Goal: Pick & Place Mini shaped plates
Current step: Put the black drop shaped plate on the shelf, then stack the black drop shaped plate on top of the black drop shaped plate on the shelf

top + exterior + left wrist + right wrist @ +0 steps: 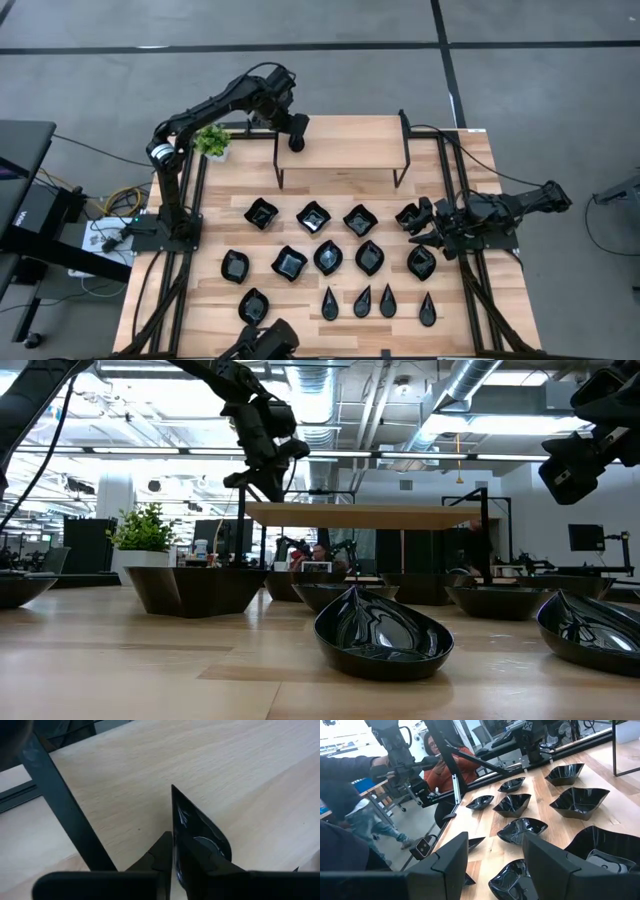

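The left gripper hovers over the left end of a raised wooden shelf at the far side of the tabletop, its jaws nearly closed on a small glossy black plate. In the left wrist view the plate lies roughly flat, its rim between the two dark fingers, its pointed tip aimed away from the wrist, with the pale shelf surface just beyond it and a black shelf leg running alongside. Whether the plate touches the wood cannot be told.

The right gripper waits at the right edge of the tabletop, its jaws partly open and holding nothing, above the right-hand end of the plate rows.

Those rows fill the middle and near part of the tabletop: wavy-edged squares in the row nearest the shelf, rounder leaf-like dishes in the next, and narrow teardrops in the nearest row, all set apart from one another. Seen level from the tabletop's height, one leaf-shaped dish sits closest to the lens.

A small green potted plant stands at the far left corner, beside the shelf.

Beyond the tabletop, in the right wrist view, a seated person in an orange top is visible in the room.
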`<state>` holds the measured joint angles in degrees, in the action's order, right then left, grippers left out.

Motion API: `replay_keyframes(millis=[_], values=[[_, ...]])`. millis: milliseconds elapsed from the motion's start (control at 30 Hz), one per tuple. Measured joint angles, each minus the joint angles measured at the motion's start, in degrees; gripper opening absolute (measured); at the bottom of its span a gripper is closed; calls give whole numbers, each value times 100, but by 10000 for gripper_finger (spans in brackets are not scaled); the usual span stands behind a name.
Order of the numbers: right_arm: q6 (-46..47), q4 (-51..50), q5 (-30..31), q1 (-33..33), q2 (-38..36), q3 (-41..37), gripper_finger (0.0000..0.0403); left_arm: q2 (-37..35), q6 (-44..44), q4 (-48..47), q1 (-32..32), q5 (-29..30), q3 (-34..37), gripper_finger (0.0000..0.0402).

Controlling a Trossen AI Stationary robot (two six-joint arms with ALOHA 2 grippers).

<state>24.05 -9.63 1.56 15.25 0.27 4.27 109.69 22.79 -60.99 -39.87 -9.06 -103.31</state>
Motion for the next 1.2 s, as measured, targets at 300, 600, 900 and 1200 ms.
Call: replay_keyframes(millis=[300,600,900,1200], values=[[0,0,-1,0,0,0,182,-19,-135,-4,-11,0,2,83],[0,-1,-2,0,0,0,182,-694,-219,-105,-157,65,7,111],[-4,0,-2,0,-1,0,182,-1866,163,-509,981,-313,2,106],[-9,0,-2,0,0,0,182,-2527,999,-503,3237,1196,2,103]])
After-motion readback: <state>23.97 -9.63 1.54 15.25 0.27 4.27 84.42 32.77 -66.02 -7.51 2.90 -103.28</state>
